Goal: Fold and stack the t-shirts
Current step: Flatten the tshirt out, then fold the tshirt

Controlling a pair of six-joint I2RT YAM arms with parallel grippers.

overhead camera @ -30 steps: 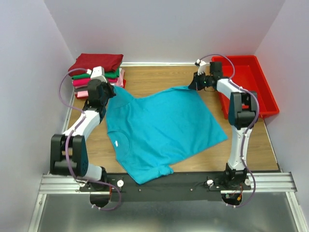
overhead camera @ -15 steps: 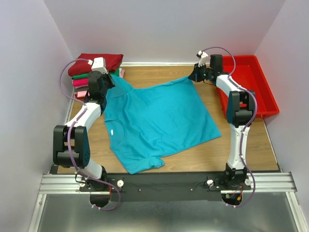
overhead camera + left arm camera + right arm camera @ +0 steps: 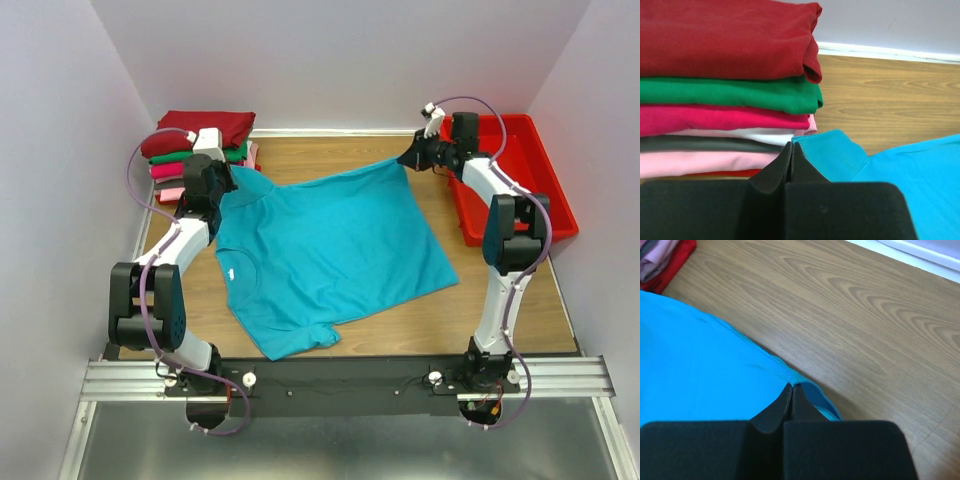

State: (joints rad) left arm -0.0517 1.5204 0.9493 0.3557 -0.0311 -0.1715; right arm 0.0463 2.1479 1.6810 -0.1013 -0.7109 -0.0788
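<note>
A teal t-shirt (image 3: 330,250) lies spread over the wooden table, collar toward the left arm. My left gripper (image 3: 222,183) is shut on its far left corner by a sleeve, right beside the stack of folded t-shirts (image 3: 195,140). In the left wrist view the closed tips (image 3: 791,145) pinch teal cloth (image 3: 900,175) next to the dark red, green, magenta and pink layers (image 3: 725,75). My right gripper (image 3: 410,160) is shut on the shirt's far right corner. In the right wrist view its tips (image 3: 791,386) clamp the hem of the teal cloth (image 3: 700,360).
A red plastic bin (image 3: 545,170) stands at the back right, just beyond the right gripper. White walls close in the table at the back and sides. Bare wood (image 3: 865,315) shows behind the shirt's far edge.
Both grippers have moved toward the back wall, still holding the shirt. The shirt has slid away from the near edge and its far edge is drawn straighter.
</note>
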